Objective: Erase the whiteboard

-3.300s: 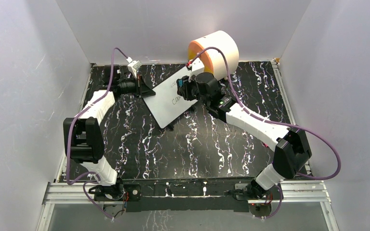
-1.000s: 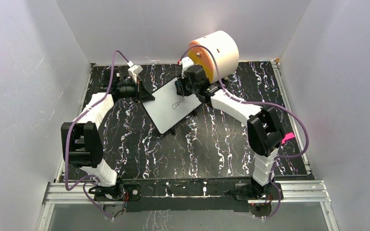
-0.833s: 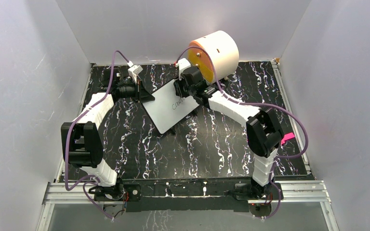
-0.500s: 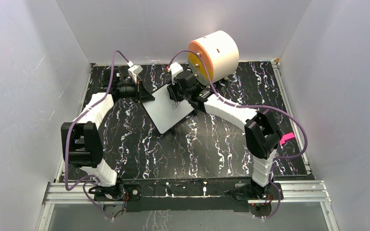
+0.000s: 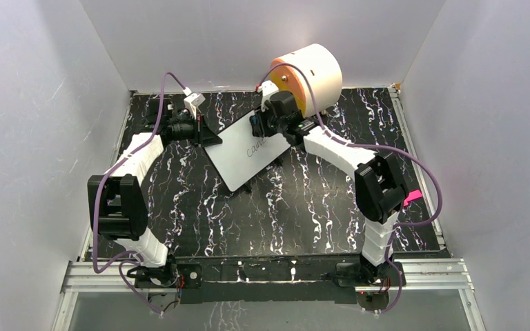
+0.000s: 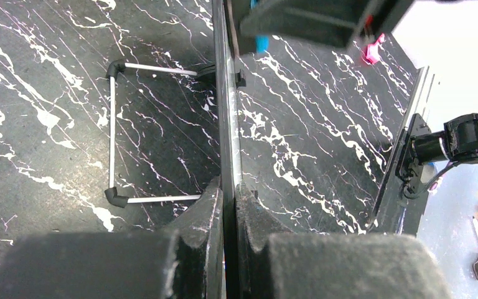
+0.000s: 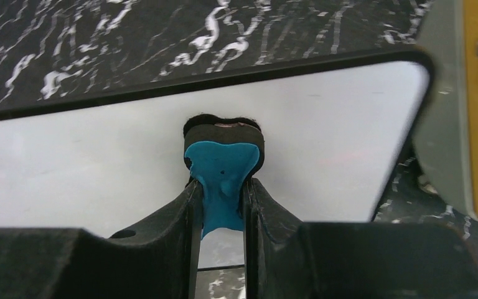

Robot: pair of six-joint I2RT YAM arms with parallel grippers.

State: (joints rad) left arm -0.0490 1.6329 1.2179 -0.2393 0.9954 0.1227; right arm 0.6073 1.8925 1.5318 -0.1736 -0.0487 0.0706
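Plainly, left gripper (image 6: 227, 187) clamps the whiteboard (image 5: 237, 157) edge, right gripper (image 7: 222, 185) pinches a blue eraser (image 7: 224, 162) — handwriting (image 5: 254, 148) unreadable.

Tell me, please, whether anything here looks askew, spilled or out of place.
The whiteboard sits diagonally to the table's edges, but that seems deliberate: the left gripper clamps its edge while the right gripper holds a blue eraser against it. Some handwriting shows on it. Nothing looks spilled or damaged.
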